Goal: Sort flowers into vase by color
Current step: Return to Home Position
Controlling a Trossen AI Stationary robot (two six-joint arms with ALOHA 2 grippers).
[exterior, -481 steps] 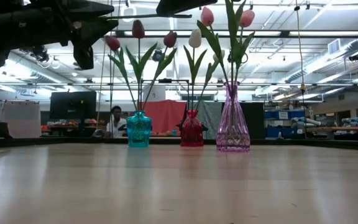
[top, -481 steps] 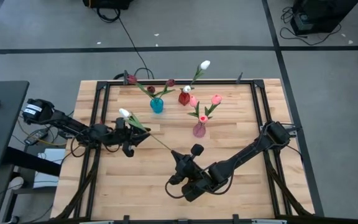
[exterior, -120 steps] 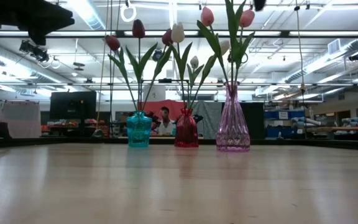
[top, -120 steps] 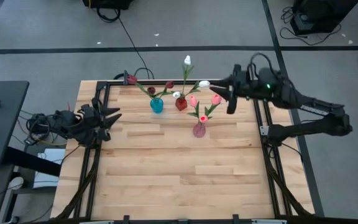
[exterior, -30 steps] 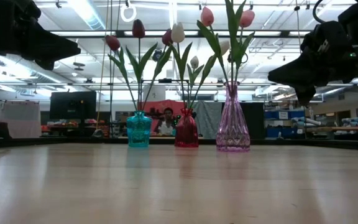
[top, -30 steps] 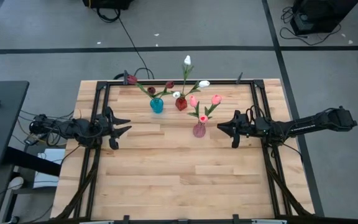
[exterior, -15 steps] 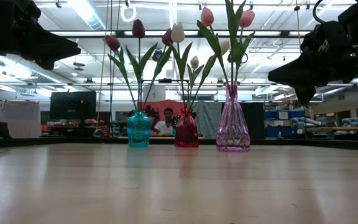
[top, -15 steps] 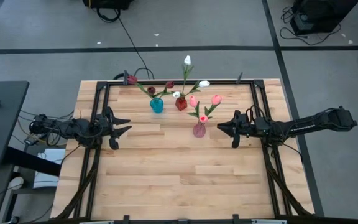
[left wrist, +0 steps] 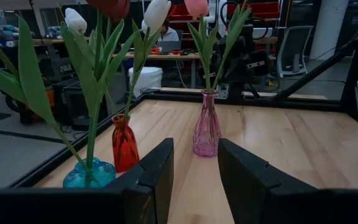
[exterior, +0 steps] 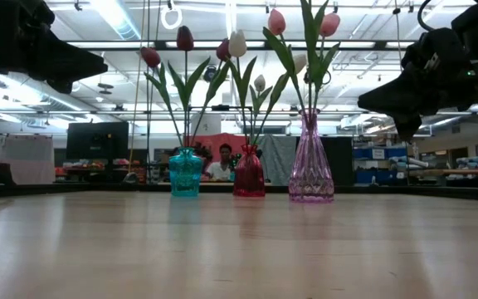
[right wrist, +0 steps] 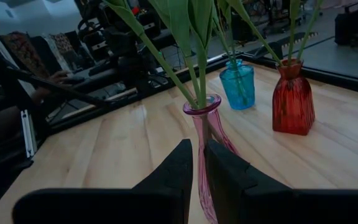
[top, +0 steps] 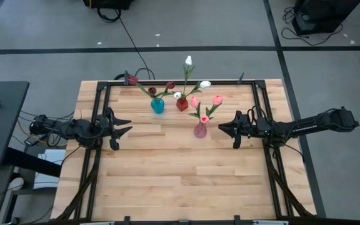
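Three small vases stand on their bases at the table's far middle. A teal vase (top: pixel 157 105) holds maroon tulips (top: pixel 132 80). A red vase (top: pixel 182 104) holds white tulips (top: pixel 188 60). A pink vase (top: pixel 200 130) holds pink tulips (top: pixel 217 99). Each flower rests by its stem in a vase's neck. My left gripper (top: pixel 129 125) hovers at the table's left edge, level, open and with nothing in it (left wrist: pixel 196 163). My right gripper (top: pixel 221 129) hovers just right of the pink vase (right wrist: pixel 205 124), pointing at it. A narrow gap shows between its fingers (right wrist: pixel 199 163), which hold nothing.
A black metal frame (top: pixel 99 106) borders the wooden table (top: pixel 180 181). The near half of the table is bare wood. In the low view a person (exterior: pixel 224 162) sits in the room behind the vases.
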